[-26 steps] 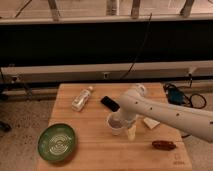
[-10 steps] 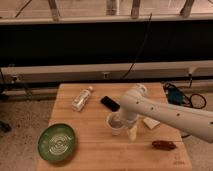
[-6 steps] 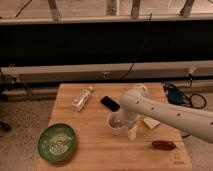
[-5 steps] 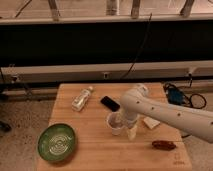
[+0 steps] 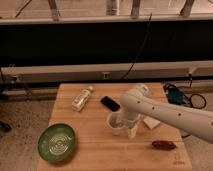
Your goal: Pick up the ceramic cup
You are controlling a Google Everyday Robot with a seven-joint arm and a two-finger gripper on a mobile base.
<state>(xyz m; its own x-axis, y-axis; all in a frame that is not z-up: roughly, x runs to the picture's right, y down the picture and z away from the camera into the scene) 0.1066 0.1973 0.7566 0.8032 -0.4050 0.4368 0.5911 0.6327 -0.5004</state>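
Wooden table [image 5: 90, 145] in front of a dark wall panel with cables running along it, speckled floor around. From my remote seat I see the arm [image 5: 170, 112] coming in from the right, bending down at the table's middle. Gripper [image 5: 125, 125] is down at the ceramic cup [image 5: 115, 123], right beside or on it; its jaws are not yet closed. Cup sits upright on the wood near table centre, looks not yet lifted. My judgement: reach is done, grasp still has to close, then lift is left. Count: one ceramic cup, one clear bottle [image 5: 81, 98] lying at the back left, one green bowl [image 5: 57, 142] front left, one black phone-like slab [image 5: 110, 103], one pale block [image 5: 151, 123] behind the arm, one brown object [image 5: 163, 145] front right
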